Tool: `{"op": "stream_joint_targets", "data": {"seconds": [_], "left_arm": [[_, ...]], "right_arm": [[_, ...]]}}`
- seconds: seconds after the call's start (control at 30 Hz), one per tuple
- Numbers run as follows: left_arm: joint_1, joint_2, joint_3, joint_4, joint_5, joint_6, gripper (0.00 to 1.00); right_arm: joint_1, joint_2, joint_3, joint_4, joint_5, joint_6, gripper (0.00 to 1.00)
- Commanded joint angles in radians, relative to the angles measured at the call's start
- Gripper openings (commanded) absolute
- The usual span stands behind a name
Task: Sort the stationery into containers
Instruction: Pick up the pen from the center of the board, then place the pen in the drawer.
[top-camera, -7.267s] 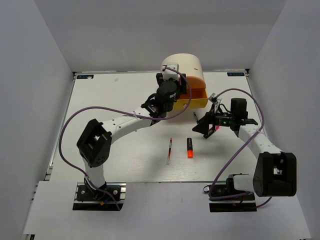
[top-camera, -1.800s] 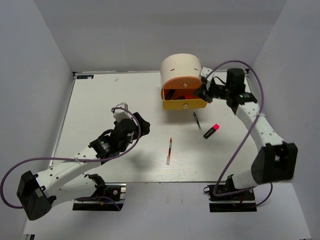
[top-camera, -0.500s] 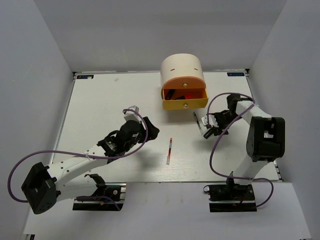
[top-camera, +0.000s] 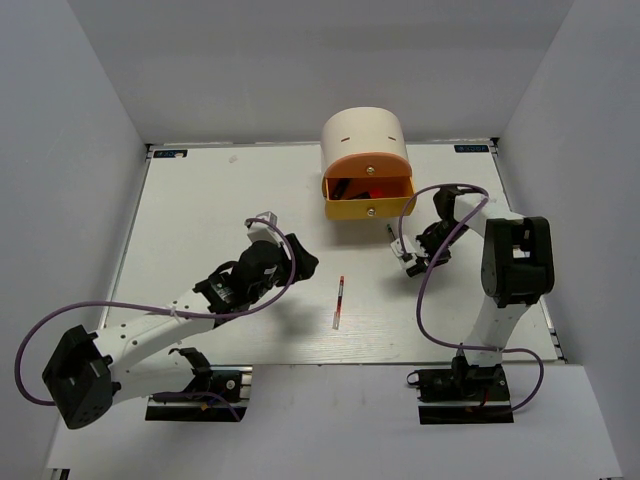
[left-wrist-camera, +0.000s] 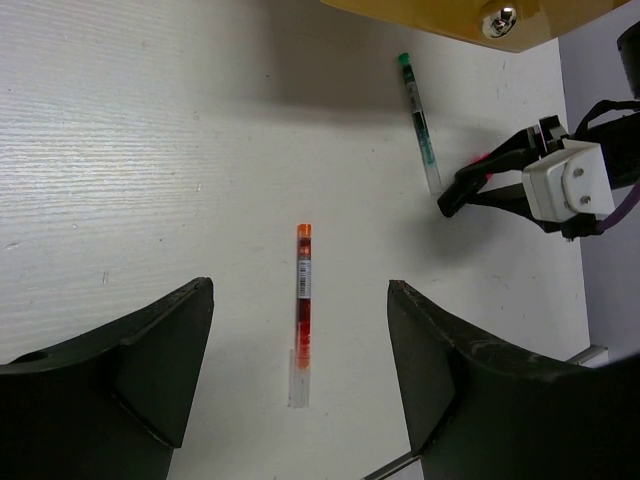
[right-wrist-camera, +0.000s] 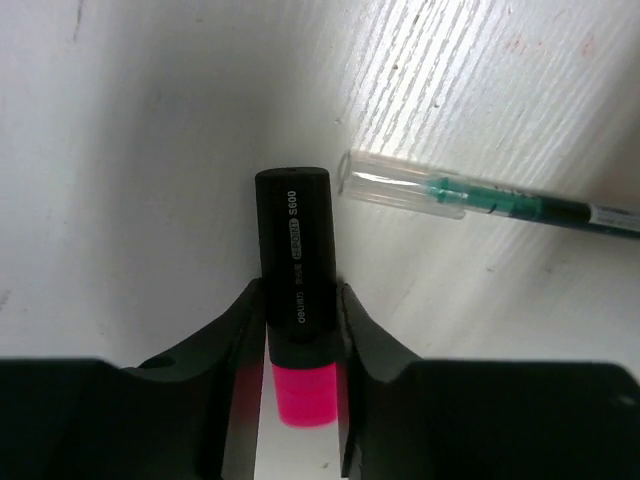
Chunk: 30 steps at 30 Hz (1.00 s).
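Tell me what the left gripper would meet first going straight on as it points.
Probably the red pen, lying centred ahead of the open left gripper in its wrist view; depth is unclear.

White tabletop (top-camera: 200, 210), faintly grained, across the middle of the scene. Carries a dark rim (top-camera: 118, 270) along its left edge. Bears a small dark label (top-camera: 170, 153) at the far left corner and a second label (top-camera: 472, 149) at the far right corner. Shows a faint grey smudge (top-camera: 232, 157) just right of the far left label. Close up, shows fine grain lines and a few reddish specks (right-wrist-camera: 545, 42). Stands enclosed by plain grey walls: left wall (top-camera: 70, 150), far wall (top-camera: 320, 60), right wall (top-camera: 585, 120). Meets a pale ledge (top-camera: 330, 410) along the near edge.
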Motion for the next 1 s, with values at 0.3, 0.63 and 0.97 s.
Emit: {"op": "stream_joint_targets", "data": {"seconds": [0.3,0.63,0.97], "left_arm": [[0.003,-0.027,-0.015,0.024,-0.007,0.011,0.8],[0.003,0.01,0.008,0.037,0.013,0.029,0.8],[0.003,-0.009,-0.001,0.037,0.004,0.029,0.8]], "right_arm": [[0.006,-0.179,0.209,-0.331,-0.268,-0.055,0.04],[0.069,-0.252,0.513,-0.045,-0.703,0.563,0.0],[0.167,-0.199,0.398,0.596,-0.474,0.984,0.02]]}}
